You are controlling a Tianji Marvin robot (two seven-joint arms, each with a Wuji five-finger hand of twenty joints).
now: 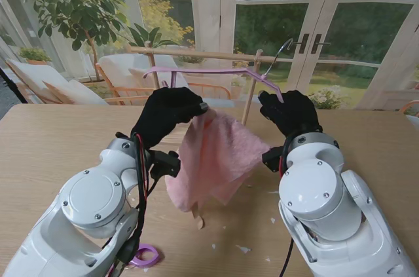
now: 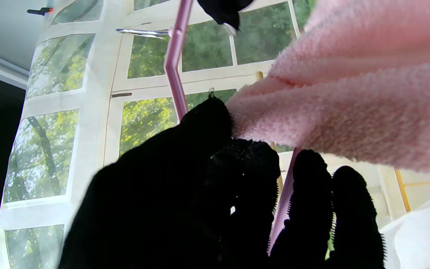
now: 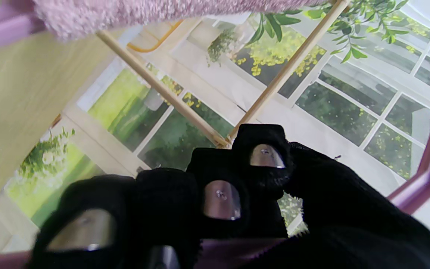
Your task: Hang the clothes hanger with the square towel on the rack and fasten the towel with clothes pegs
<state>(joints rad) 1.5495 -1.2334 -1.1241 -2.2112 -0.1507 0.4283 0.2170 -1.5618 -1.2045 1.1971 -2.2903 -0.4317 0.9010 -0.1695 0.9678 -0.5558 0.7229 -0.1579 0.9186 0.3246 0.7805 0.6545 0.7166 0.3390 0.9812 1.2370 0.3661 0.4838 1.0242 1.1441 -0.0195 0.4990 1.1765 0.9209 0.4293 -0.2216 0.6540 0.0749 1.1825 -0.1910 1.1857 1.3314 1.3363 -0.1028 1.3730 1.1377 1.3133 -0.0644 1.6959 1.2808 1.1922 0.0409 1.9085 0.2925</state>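
Wooden rack (image 1: 196, 54) standing at far side of table (image 1: 52, 146), top bar running across, upright post (image 1: 249, 100) directly behind the towel and between both robot hands. Pink hanger (image 1: 216, 71) held up near the rack bar, metal hook (image 1: 278, 51) raised at the right end, not seen resting on the bar. Pink towel (image 1: 213, 156) hanging down from left hand toward the near side, lower corner hanging just over the table top. Left robot hand (image 1: 167, 112) in black glove, fingers clamped on the towel's upper edge; left wrist view shows towel (image 2: 342, 97) pinched at fingertips (image 2: 215, 116) with hanger rod (image 2: 175, 71) just beyond. Right robot hand (image 1: 288, 112) closed around the hanger's right arm; right wrist view shows fingers (image 3: 263, 157) curled over, purple rod (image 3: 427, 164) passing beside them. Purple ring (image 1: 147, 255) lying on table at near edge, beside left arm. Small paper-like scraps (image 1: 242, 248) scattered on table near right arm. No containers visible.
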